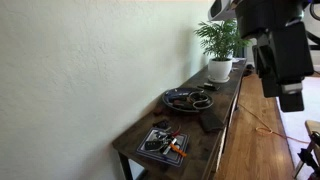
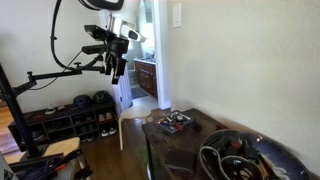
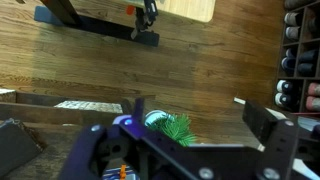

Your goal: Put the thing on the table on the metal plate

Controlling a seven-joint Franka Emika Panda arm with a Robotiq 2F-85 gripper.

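Observation:
The dark-brown table runs along the wall; it also shows in an exterior view. The round metal plate sits mid-table with dark looped items in it; it is at the near end in an exterior view. A dark flat thing lies on the table between the plate and a square tray. My gripper hangs high above and off the table, far from it in an exterior view. In the wrist view the gripper is open and empty over the floor.
A square dark tray with orange-handled items sits at one table end, also seen in an exterior view. A potted plant stands at the other end and shows in an exterior view. A shoe rack stands against the wall.

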